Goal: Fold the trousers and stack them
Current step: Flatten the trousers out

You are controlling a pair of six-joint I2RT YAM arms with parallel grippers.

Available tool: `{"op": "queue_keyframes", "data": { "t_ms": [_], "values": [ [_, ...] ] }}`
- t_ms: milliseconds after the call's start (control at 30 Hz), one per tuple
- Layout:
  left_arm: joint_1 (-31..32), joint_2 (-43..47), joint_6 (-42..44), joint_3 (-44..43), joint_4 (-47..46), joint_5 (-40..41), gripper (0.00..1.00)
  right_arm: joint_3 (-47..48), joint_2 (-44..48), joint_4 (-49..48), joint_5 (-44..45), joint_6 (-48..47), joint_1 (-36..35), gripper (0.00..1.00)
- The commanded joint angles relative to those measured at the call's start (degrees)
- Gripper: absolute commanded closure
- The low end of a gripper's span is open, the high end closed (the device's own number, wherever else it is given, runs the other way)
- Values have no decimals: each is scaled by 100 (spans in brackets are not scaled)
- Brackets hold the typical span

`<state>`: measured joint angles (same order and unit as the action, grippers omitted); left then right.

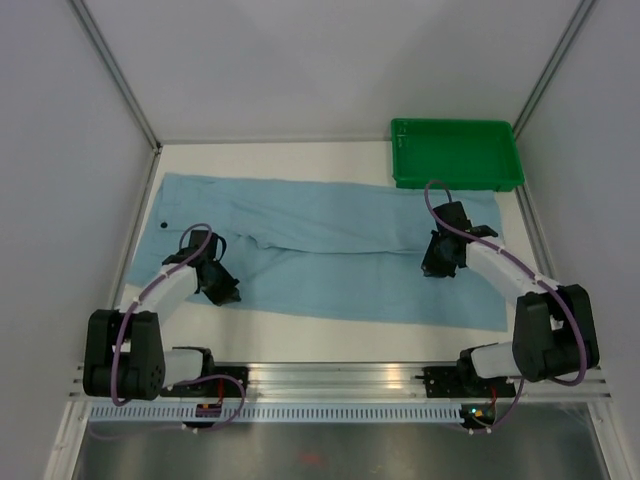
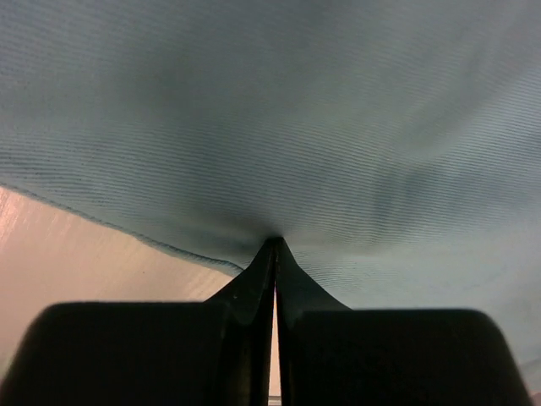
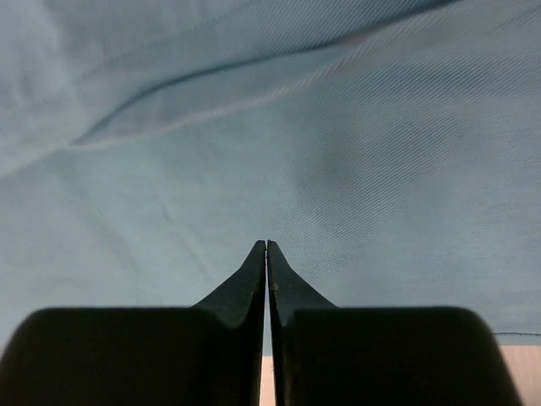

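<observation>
Trousers: the trousers (image 1: 330, 265) lie flat across the table (image 1: 300, 335), waist end at left w/ dark button (image 1: 163, 224), legs running right; the far-right hem sits just beside the green tray (image 1: 455, 150).
L side: left gripper (image 2: 275, 245) is pressed together on the near edge of the waist end. The cloth puckers into the tips, so it reads as a pinch.
R side: right gripper (image 3: 267, 245) is also pressed together, tips just above the leg cloth; can't tell if any fabric is caught.
Step (judged): taking hold of the near side for the first fold, prob. near edge over far.
Doing it well: check the R pinch before you lift — re-grip at the hem if it's empty. Raise both sides level & together, and keep the cloth taut btw the grippers so no slack bunches mid-leg.
Surface: pale, smooth table; cloth will likely slide — lift, don't drag.
Room: grey panels close in on three sides, w/ the tray at far right. Keep the R arm's swing short.
</observation>
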<state>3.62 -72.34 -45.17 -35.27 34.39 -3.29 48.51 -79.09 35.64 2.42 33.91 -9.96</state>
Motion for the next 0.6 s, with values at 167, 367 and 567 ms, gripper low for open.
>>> {"op": "queue_keyframes", "data": {
  "t_ms": [167,367,567],
  "values": [
    [-1,44,-1090,231,-785,311,98,-491,-158,-856,-224,336,-542,98],
    [-1,465,-1056,-137,-557,204,98,-817,-720,-1243,-224,143,-639,100],
    [-896,291,-573,-586,-372,383,98,-1044,-1073,-1410,-389,63,-630,100]
  ]
}}
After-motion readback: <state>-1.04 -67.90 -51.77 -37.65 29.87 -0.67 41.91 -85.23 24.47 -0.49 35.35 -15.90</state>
